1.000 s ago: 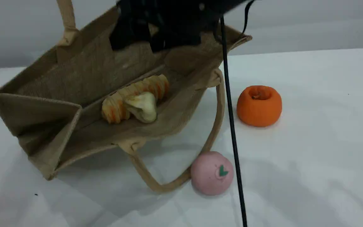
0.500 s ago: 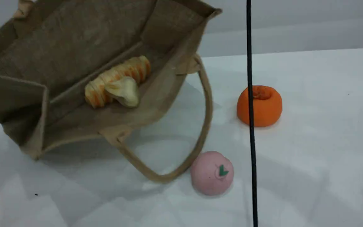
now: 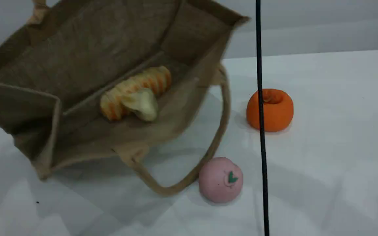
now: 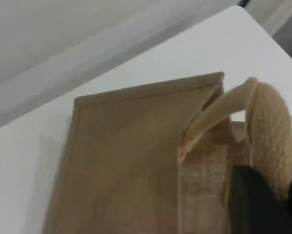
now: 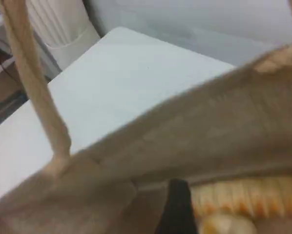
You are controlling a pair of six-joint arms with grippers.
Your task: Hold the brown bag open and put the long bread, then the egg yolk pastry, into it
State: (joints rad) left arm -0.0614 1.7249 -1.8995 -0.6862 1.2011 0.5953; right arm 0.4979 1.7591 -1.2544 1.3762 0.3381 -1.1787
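White table (image 3: 333, 157); brown bag (image 3: 87, 59), pink ball (image 3: 220, 179): no legible writing.

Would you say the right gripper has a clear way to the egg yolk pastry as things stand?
Probably yes: the brown bag gapes open, and the egg yolk pastry lies uncovered against the long bread, just below the right gripper.

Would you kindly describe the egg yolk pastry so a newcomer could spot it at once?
Look at the large brown bag lying open on the left of the table. Inside it lies the long bread, striped orange. The egg yolk pastry rests against the bread's near side: a small, lumpy, cream-white ball, unlike the smooth pink ball and orange ball outside.
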